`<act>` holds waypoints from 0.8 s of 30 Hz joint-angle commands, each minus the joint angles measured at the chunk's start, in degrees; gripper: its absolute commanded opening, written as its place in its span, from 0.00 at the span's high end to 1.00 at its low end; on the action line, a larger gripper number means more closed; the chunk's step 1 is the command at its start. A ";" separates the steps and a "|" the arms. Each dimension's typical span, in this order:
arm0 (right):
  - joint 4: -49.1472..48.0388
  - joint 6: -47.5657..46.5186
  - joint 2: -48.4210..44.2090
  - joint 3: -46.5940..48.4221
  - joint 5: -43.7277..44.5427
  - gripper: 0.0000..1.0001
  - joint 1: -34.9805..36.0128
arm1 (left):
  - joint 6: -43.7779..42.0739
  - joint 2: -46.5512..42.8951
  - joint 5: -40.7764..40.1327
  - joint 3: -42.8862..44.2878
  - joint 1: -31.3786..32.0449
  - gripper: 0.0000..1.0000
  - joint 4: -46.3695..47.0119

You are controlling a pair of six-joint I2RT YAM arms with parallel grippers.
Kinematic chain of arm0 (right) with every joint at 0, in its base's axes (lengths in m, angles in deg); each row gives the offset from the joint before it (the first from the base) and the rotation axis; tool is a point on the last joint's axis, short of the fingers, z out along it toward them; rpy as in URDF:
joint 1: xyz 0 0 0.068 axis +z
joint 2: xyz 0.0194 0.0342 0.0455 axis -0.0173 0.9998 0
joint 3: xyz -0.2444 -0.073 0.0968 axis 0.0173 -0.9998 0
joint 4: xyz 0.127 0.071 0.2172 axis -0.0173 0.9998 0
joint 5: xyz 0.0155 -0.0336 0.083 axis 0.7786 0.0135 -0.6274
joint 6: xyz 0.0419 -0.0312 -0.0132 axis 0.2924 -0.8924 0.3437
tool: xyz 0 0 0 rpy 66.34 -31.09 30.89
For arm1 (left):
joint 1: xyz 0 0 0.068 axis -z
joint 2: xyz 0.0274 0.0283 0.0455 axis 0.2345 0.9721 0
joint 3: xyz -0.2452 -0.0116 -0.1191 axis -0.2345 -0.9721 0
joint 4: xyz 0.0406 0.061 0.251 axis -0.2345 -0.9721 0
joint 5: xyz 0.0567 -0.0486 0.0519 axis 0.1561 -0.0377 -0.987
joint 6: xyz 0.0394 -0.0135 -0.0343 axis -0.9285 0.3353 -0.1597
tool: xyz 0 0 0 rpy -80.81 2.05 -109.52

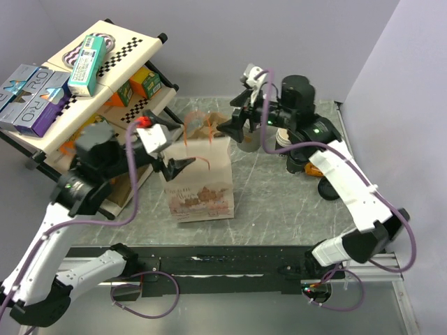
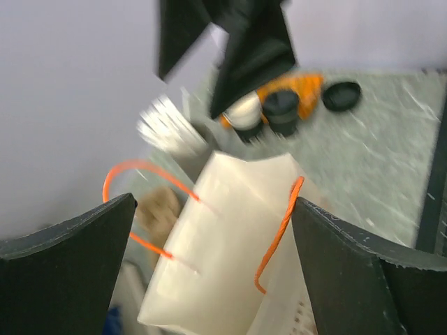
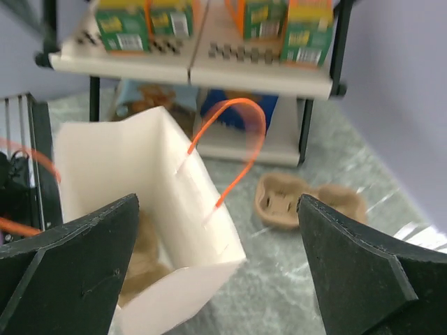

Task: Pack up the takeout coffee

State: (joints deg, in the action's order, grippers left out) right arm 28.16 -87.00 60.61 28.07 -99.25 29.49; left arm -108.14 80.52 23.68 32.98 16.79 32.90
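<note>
Although the paper bag [image 1: 202, 178] stands upright and open-mouthed in the middle of the table [image 1: 279, 202], the coffee is already packed inside it. The takeout coffee [image 2: 281, 110] sits in the bag, and neither arm touches it. The left gripper [image 2: 213, 202] hangs over the bag's left side with its fingers spread wide and nothing pinched, the orange handles showing between them. The right gripper [image 3: 218, 199] hovers by the bag's far right corner, also spread and empty. The coffee's brown carrier lies low inside the bag. Judging from this, the coffee is in; only dealing with the bag and its handles remains.
</note>
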 commanded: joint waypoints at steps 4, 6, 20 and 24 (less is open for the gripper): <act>0.41 -2.68 -2.59 2.12 -4.72 0.00 -0.16 | -3.03 1.94 2.18 9.61 0.15 0.00 -2.45; 0.86 -3.48 -2.33 1.77 -6.04 0.00 -0.07 | -3.47 1.94 4.56 9.28 0.15 0.01 -5.97; 0.33 -2.95 -2.76 0.98 -3.94 0.00 -0.07 | 2.86 -1.05 1.93 -0.85 0.15 0.14 4.55; -0.29 -4.00 -4.78 1.06 -0.69 0.00 -0.94 | 0.39 1.94 1.49 6.09 0.15 0.15 5.18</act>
State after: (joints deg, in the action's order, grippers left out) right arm 30.35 -89.78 59.54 28.79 -103.40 29.42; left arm -106.32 80.97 26.19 31.94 16.79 32.16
